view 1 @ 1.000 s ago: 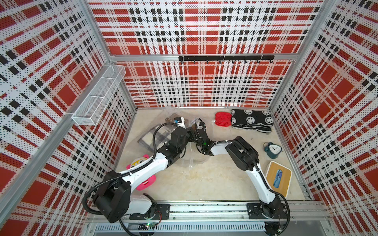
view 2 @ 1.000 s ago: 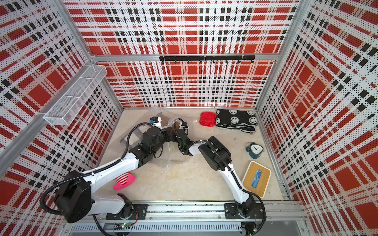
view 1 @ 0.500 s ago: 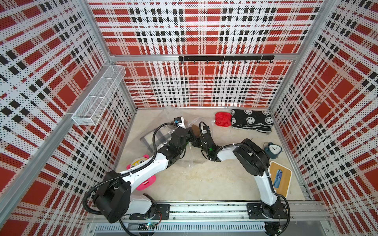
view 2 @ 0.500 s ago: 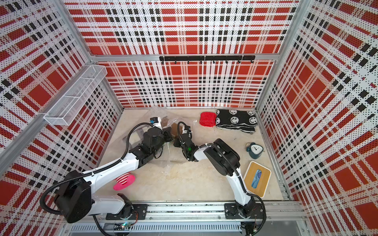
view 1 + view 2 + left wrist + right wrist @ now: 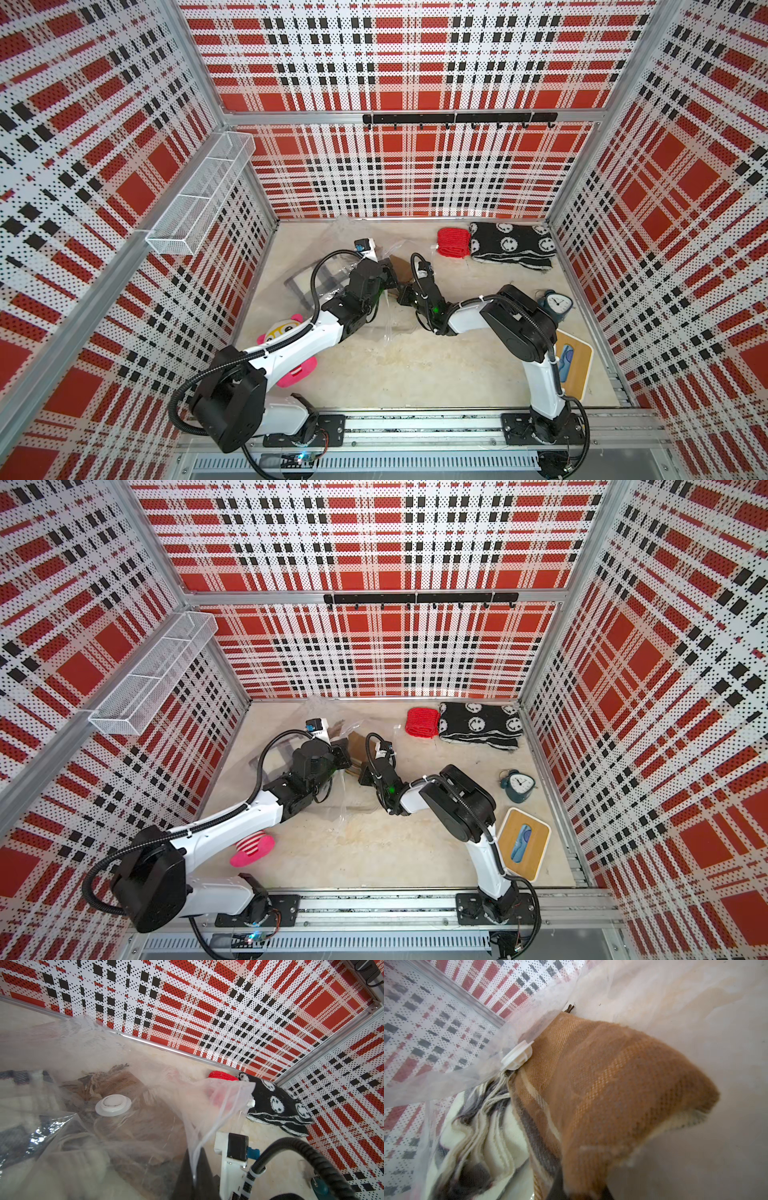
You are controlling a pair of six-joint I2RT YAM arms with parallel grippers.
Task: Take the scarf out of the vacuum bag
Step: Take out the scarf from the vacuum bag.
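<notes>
So: vacuum bag (image 5: 207, 1101) lies back-left on bench (image 5: 415, 365), close to rear wall; bench front-centre is bare. L end effector (image 5: 193, 1176) is clenched on bag's open edge, held raised. R end effector (image 5: 581, 1190) grips tan scarf (image 5: 612, 1084) inside bag, beside cream-grey fringed cloth (image 5: 492, 1147), under valve cap (image 5: 113, 1104).

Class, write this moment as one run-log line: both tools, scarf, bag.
left tool: shut on vacuum bag edge | right tool: shut on brown scarf | scarf: inside bag
</notes>
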